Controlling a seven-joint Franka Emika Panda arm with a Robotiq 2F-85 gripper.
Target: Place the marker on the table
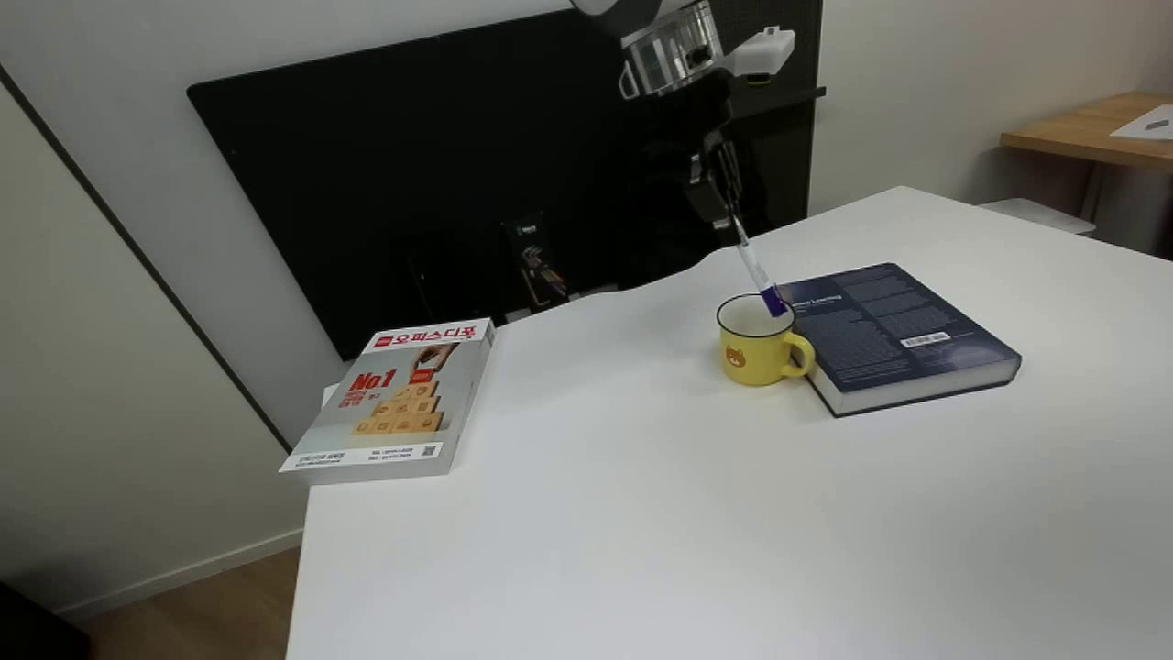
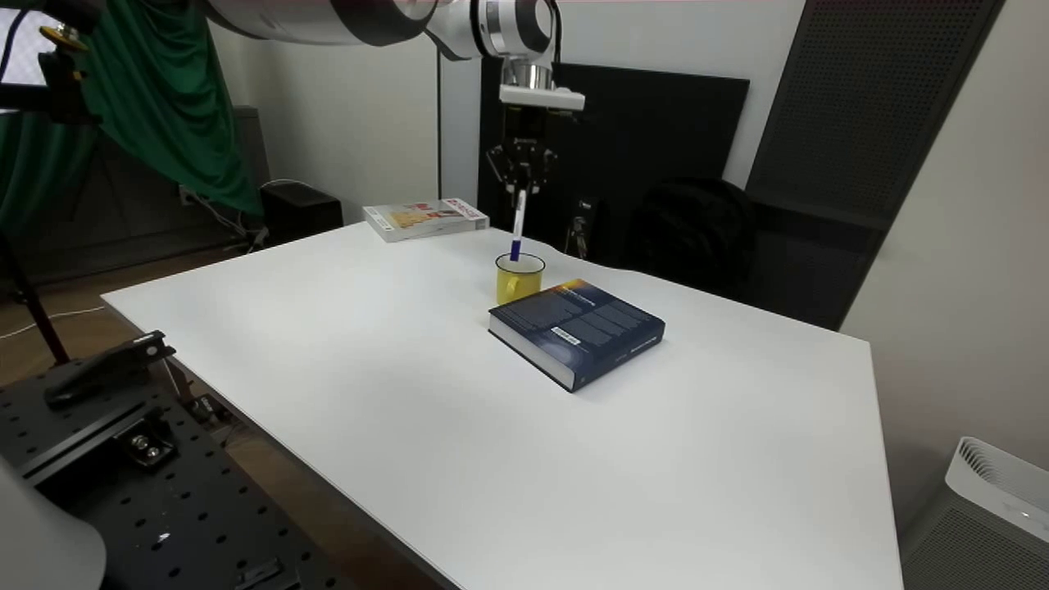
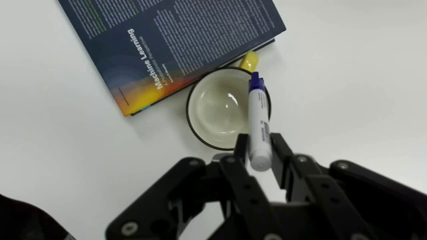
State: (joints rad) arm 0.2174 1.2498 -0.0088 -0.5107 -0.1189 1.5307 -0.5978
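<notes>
Grasp: done. Gripper pinches the white marker near its blunt end, blue-purple cap tilted down at the mouth of the yellow bear mug; whether below the rim, cannot tell. Mug sits toward the edge of the table facing the black panel. Left, as judged: clear mug, lower, release.

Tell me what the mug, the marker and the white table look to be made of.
The mug looks like glazed ceramic or enamelled metal: sharp highlights inside show gloss, and the dark rim fits either. The marker is probably plastic, its white barrel smooth, opaque and printed. The white table is perhaps laminate: plain, smooth, with a soft sheen.
</notes>
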